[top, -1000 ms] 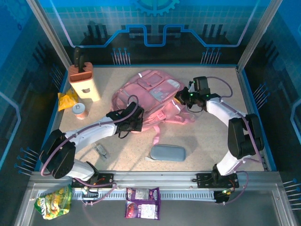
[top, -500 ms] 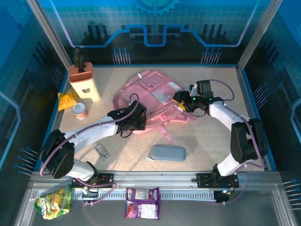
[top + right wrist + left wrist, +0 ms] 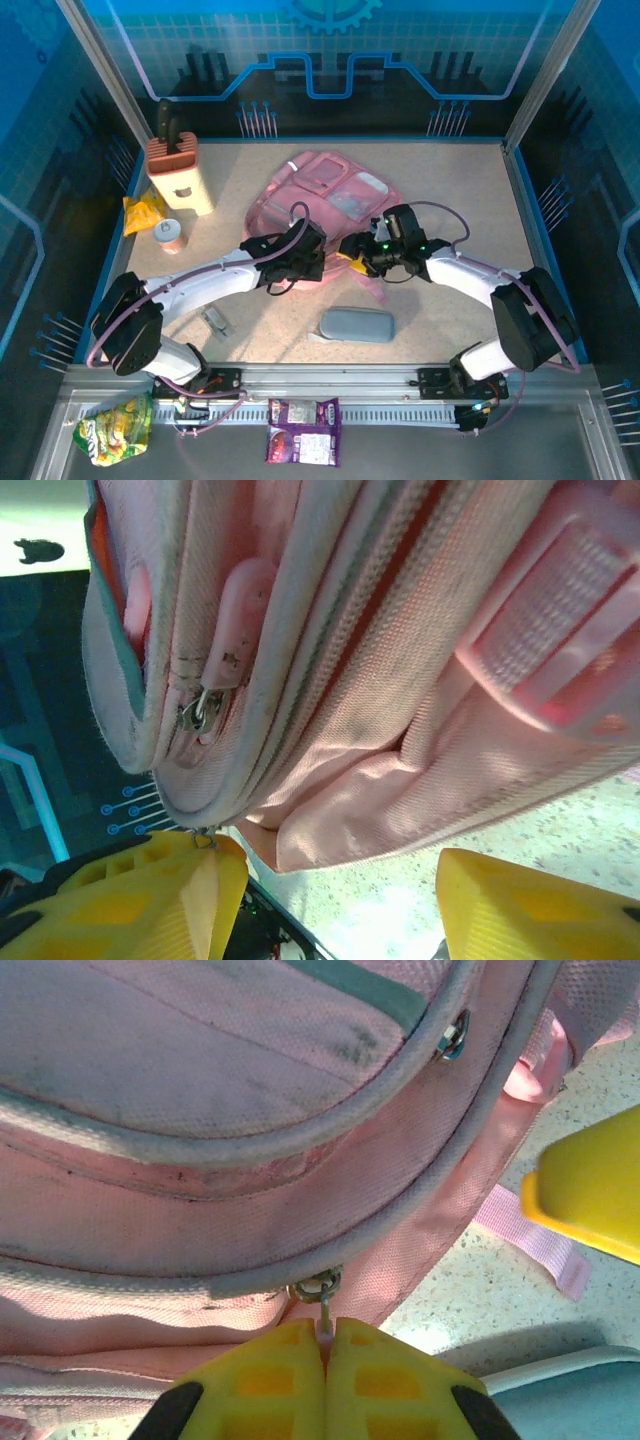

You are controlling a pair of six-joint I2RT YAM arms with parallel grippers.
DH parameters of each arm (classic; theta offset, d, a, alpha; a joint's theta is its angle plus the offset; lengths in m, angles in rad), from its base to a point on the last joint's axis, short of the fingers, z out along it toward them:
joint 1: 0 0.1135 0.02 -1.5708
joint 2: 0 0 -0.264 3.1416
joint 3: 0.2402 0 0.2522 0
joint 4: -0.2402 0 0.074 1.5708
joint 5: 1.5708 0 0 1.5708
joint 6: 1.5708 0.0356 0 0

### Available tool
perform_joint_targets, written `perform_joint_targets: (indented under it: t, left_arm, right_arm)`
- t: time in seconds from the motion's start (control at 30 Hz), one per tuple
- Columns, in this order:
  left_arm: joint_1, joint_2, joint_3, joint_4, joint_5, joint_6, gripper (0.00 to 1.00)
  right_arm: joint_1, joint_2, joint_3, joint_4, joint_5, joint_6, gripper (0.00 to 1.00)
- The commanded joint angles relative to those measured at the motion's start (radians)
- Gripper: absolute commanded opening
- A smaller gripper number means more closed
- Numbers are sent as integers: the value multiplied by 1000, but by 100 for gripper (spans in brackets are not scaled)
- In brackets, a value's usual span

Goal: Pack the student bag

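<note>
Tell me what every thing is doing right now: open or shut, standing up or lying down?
student bag: lying on the table, front pockets up.
left gripper: shut on the bag's zip pull.
right gripper: open, at the bag's edge.
pencil case: lying flat, in front of the bag.
knife block: standing upright.
small jar: standing upright.

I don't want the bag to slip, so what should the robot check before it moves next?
1. Left hand shut on the zip pull: ok.
2. Right hand gripping the student bag: not ok, it is open.
3. Zip open enough for packing: cannot tell.
4. Pencil case lying free, touched by neither hand: ok.
</note>
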Motion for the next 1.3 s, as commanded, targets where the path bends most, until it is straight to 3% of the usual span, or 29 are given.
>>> perform_joint_targets:
  t: [0.0, 0.23, 0.5, 0.6, 0.73, 0.87, 0.97, 1.13, 1.27]
  left_arm:
    - [-19, 4, 47, 27, 8, -22, 0]
    - [-32, 20, 73, 21, 15, -16, 0]
    - [-37, 17, 89, -37, 8, 28, 0]
    - [-35, -1, 77, -95, -44, 67, 0]
    - [9, -27, 51, -187, -114, 108, 0]
    - [102, -65, -24, -188, -90, 121, 0]
    - [155, -89, -63, -168, -58, 125, 0]
    - [141, -72, -68, -79, 88, 75, 0]
    - [54, 3, 1, 13, 101, 30, 0]
  right_arm:
    - [11, 39, 2, 133, 34, 91, 52]
    - [38, 114, 50, 174, 90, 111, 44]
    - [-16, 136, 99, 115, 81, 27, 8]
    - [-64, 127, 107, 47, 44, -40, 0]
    - [-154, 108, 159, -44, -5, -128, 0]
    - [-235, 147, 239, -130, -89, -201, 0]
    - [-269, 171, 289, -164, -77, -241, 0]
    - [-311, 240, 398, -190, -23, -263, 0]
    - [-316, 336, 508, -216, -53, -276, 15]
